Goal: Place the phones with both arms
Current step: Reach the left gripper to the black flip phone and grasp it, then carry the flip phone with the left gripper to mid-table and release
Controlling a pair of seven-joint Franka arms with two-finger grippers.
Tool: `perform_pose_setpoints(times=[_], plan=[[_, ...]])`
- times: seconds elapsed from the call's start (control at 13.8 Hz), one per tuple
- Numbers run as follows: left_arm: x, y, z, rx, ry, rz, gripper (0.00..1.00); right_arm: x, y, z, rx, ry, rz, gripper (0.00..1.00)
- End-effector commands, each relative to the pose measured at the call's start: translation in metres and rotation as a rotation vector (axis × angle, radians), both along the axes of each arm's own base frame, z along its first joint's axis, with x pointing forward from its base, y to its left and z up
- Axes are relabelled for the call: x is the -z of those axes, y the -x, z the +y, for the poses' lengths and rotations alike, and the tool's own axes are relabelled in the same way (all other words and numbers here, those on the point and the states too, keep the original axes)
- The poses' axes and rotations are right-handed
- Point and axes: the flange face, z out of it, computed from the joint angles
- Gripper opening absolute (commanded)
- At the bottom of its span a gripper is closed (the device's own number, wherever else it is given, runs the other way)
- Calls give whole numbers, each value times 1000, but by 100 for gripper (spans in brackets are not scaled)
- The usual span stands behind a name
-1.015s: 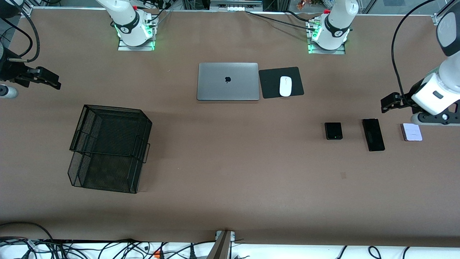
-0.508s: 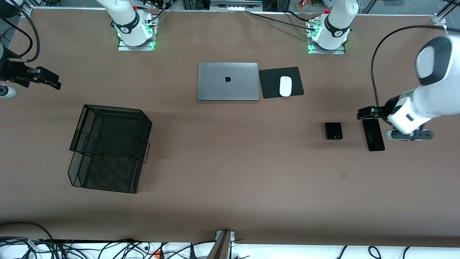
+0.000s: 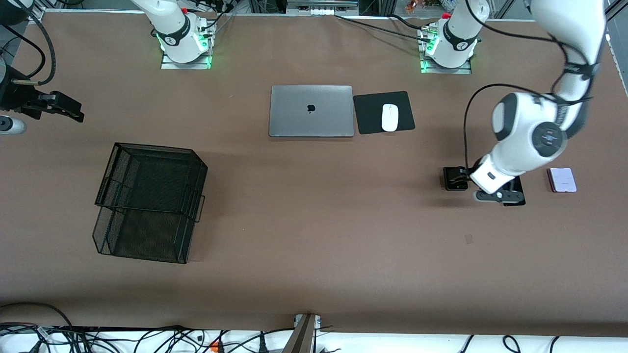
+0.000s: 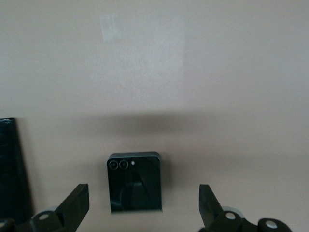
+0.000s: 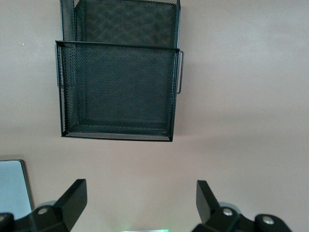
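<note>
Three phones lie in a row toward the left arm's end of the table. My left gripper hangs open just over the small squarish black phone. In the left wrist view that phone lies between the spread fingers of the left gripper, which hold nothing. The left wrist covers most of the long slim black slab, whose edge also shows. The pale lavender-white phone lies uncovered beside it. My right gripper waits open and empty at the right arm's end of the table.
A black mesh two-tier tray stands toward the right arm's end and shows in the right wrist view. A closed silver laptop and a white mouse on a black pad lie near the bases.
The left arm has swung from the lavender phone's end, past the long slab, to over the small black phone. The lavender phone shows again. The right arm has not moved.
</note>
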Motion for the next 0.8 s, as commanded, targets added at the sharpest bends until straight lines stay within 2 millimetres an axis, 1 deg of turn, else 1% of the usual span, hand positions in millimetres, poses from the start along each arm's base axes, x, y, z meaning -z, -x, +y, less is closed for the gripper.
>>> perform_pose_setpoints(times=[0.0, 0.15, 0.22, 0.29, 0.58, 0.73], plan=[[41, 31, 2, 16, -15, -14, 100, -4, -1, 3, 9, 4, -7, 100], [72, 37, 3, 31, -20, -50, 100, -4, 0, 2, 9, 6, -7, 100], [84, 38, 3, 28, -18, -58, 100, -4, -1, 2, 9, 6, -4, 100], [88, 39, 5, 19, -18, -58, 100, -4, -1, 2, 9, 6, -4, 100], [89, 39, 8, 14, -20, -55, 100, -4, 0, 2, 9, 6, -2, 100], [79, 36, 14, 37, -28, -71, 100, -4, 0, 2, 9, 6, -7, 100]])
